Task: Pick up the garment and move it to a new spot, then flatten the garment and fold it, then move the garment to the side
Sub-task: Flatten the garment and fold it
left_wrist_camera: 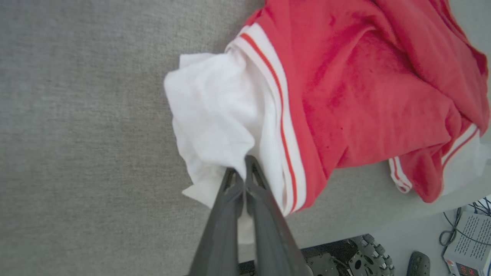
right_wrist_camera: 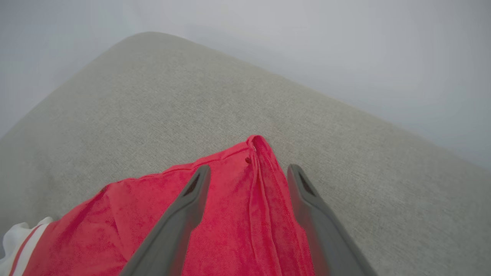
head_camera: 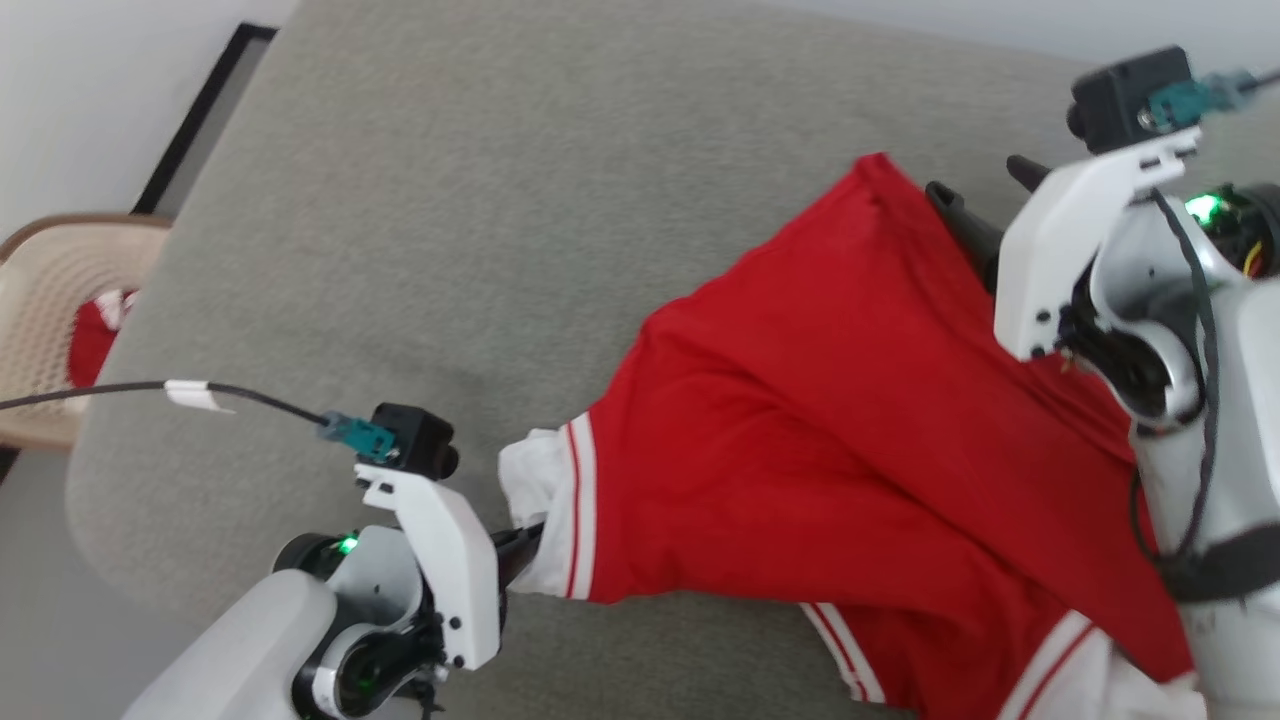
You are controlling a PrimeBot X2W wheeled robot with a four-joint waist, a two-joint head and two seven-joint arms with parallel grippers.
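The garment (head_camera: pixel 800 420), a red jersey with white sleeves and red-white striped trim, lies crumpled on the right half of a grey padded surface (head_camera: pixel 450 200). My left gripper (head_camera: pixel 525 540) is shut on the bunched white sleeve (left_wrist_camera: pixel 215 115) at the garment's (left_wrist_camera: pixel 364 96) left end; in the left wrist view its two dark fingers (left_wrist_camera: pixel 230 199) press together over the white cloth. My right gripper (right_wrist_camera: pixel 249 168) stands open at the garment's far red corner (right_wrist_camera: pixel 257 145), one finger on each side of the hem fold. In the head view its fingers (head_camera: pixel 960 215) poke out behind the red cloth.
A beige wicker basket (head_camera: pixel 50 300) holding a small red cloth (head_camera: pixel 95 335) stands off the surface's left edge. A black cable (head_camera: pixel 150 390) runs to my left wrist. The robot's wheeled base (left_wrist_camera: pixel 364 249) and a grey electronics box (left_wrist_camera: pixel 468 249) lie below the near edge.
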